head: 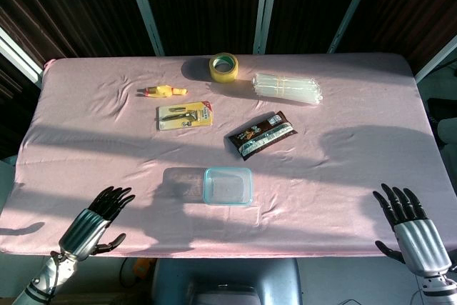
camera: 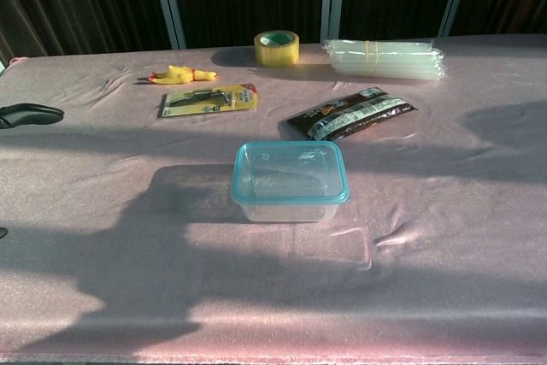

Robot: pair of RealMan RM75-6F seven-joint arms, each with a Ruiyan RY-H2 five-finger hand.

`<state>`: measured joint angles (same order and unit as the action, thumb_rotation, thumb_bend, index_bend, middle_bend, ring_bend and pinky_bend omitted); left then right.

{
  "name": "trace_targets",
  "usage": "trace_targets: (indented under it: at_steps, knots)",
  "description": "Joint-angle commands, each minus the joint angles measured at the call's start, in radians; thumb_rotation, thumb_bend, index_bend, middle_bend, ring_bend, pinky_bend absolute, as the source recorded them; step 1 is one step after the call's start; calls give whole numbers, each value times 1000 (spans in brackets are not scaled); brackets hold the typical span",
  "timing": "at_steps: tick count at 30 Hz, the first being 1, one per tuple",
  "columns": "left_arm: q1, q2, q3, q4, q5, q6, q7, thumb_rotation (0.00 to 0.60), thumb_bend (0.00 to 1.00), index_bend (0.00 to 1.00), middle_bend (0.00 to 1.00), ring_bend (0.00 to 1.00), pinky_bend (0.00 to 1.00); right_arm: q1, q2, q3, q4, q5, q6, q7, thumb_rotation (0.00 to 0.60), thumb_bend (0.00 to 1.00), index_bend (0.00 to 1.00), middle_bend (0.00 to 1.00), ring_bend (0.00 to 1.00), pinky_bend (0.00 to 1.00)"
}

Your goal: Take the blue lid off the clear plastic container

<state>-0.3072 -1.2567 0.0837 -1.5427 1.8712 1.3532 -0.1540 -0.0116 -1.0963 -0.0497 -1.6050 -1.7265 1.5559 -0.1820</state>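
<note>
The clear plastic container (head: 228, 186) (camera: 290, 185) sits on the pink table cloth near the front middle, with its blue lid (head: 228, 176) (camera: 290, 171) closed on top. My left hand (head: 94, 222) hovers open over the front left edge of the table, well left of the container; only its fingertips (camera: 27, 114) show at the left border of the chest view. My right hand (head: 408, 224) is open at the front right corner, far from the container and holding nothing.
Behind the container lie a dark snack packet (head: 261, 134), a razor on a yellow card (head: 184, 115), a yellow toy (head: 162, 91), a roll of tape (head: 223, 67) and a bundle of clear tubes (head: 287, 88). Pink cloth (head: 343, 169) covers the table.
</note>
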Motion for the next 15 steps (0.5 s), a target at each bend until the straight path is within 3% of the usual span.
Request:
trace_targets:
  at_steps: [1, 10, 15]
  knots:
    - [-104, -78, -41, -31, 16, -101, -33, 600, 268, 0, 0, 0, 0, 12, -2, 2, -5, 5, -20, -14, 600, 181, 0, 0, 0, 0]
    - [-263, -296, -156, 45, -101, -260, -42, 600, 265, 0, 0, 0, 0, 38, 7, 8, -18, 37, -76, -16, 600, 181, 0, 0, 0, 0]
    - [-324, -371, -191, 91, -178, -350, -7, 600, 266, 0, 0, 0, 0, 45, 17, 13, -20, 54, -86, 3, 600, 180, 0, 0, 0, 0]
